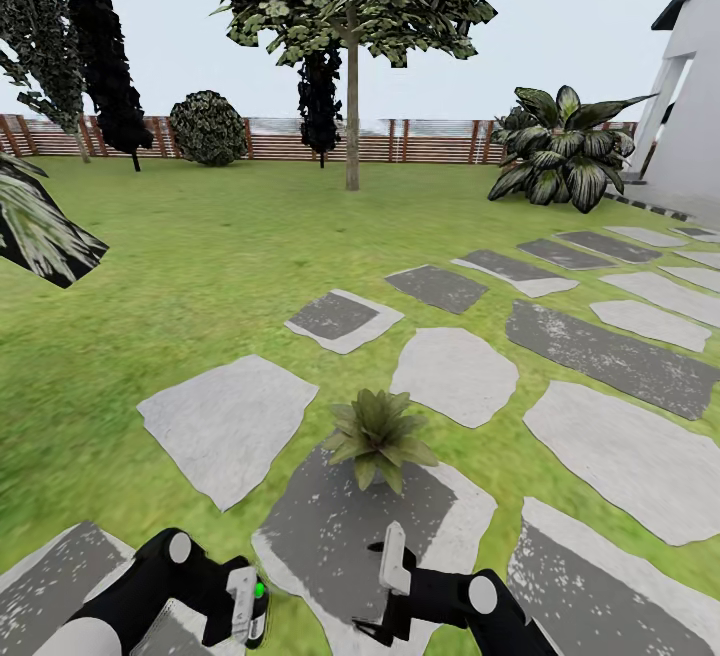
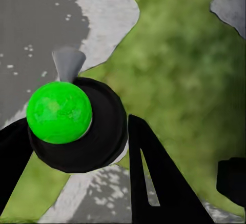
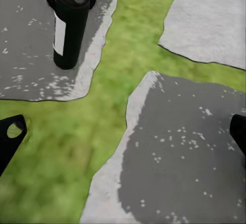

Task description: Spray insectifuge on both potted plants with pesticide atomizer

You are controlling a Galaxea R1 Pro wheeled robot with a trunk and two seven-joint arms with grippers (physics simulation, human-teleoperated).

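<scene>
Your left hand pinches the one pesticide atomizer; your right hand is spread, holding nothing. One potted plant sits on the stepping stone ahead.

Head camera looks forward-down across the lawn; both wrist cameras look closely down at shared stepping stones

Lawn is carrying grey stepping stones, some pale, some dark and speckled, running away to the right of the small potted plant. That plant is sitting on the far edge of a dark stone. Just left of it a pale stone is lying in grass. A big-leaved plant is standing well beyond.
</scene>
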